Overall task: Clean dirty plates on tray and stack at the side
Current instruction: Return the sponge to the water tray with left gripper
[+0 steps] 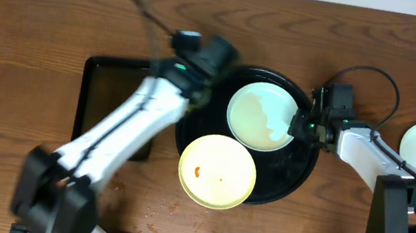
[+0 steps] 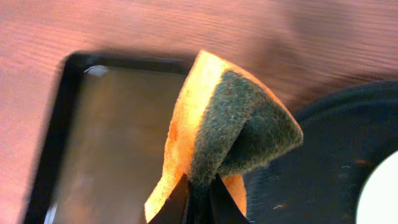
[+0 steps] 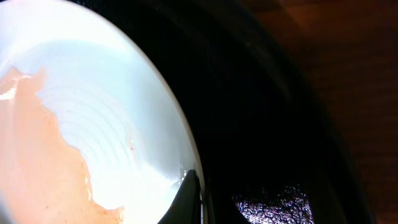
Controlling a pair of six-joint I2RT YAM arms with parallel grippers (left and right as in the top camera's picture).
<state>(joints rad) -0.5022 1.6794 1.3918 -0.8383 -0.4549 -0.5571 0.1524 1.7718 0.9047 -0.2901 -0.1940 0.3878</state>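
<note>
Orange-green sponge (image 2: pixel 230 124) pinched in outstretched left claw (image 2: pixel 199 194); right claw (image 1: pixel 304 127) seemingly nips mint plate (image 1: pixel 262 116).

Glossy black tray (image 1: pixel 291 177), smooth plates (image 1: pixel 221 168), wood-grain table (image 1: pixel 21 39); the sponge (image 2: pixel 236 124) pairs fuzzy green scouring fibre with orange foam.

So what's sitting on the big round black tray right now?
Two plates: a mint-blue plate with a pale orange film over much of it, and a yellow plate with small orange-red spots, overhanging the tray's front rim. The tray floor under them is hidden.
</note>
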